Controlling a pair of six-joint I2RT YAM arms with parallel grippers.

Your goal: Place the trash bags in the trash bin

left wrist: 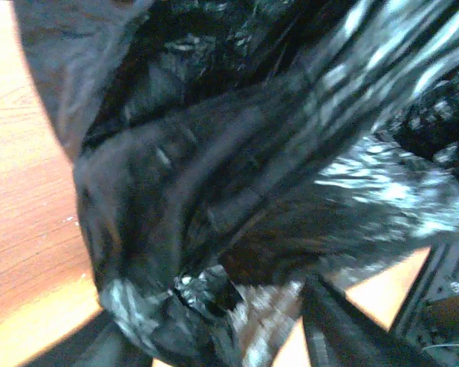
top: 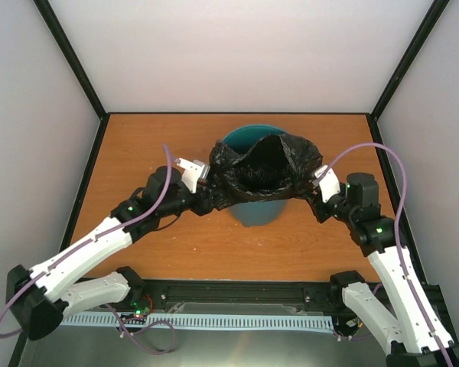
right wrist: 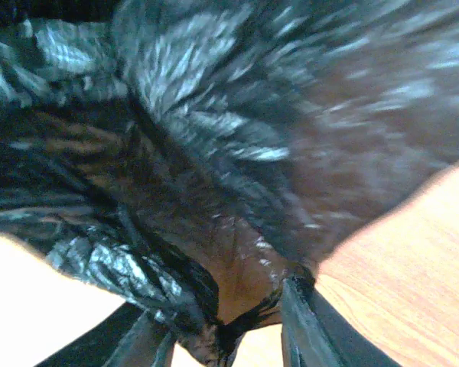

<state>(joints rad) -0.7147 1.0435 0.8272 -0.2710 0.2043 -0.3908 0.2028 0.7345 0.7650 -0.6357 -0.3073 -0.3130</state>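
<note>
**Top external view.** The thin, glossy, wrinkled black plastic trash bag (top: 264, 172) is draped over the mouth of the round teal-green plastic trash bin (top: 245, 138). The bag opening faces up. Its film hangs down the outside of the near wall of the bin, and the far left part of the rim is uncovered. The trash bin stands upright on the orange-brown wooden desk (top: 138, 145), near the middle of its width. The left gripper (top: 208, 180) meets the left edge of the bag. The right gripper (top: 318, 175) meets the right edge.

**Left wrist view.** The trash bag (left wrist: 237, 176) fills most of the frame, with the desk (left wrist: 23, 191) visible on the left. The picture is blurred. At the left gripper (left wrist: 210, 310), a crumpled wad of film sits between the two dark jaws. The jaws are partly open.

**Right wrist view.** The trash bag (right wrist: 237, 130) covers the upper frame, with the desk (right wrist: 413, 252) at the lower right. At the right gripper (right wrist: 222, 317), the jaws are partly open around a gathered fold of the film.
</note>
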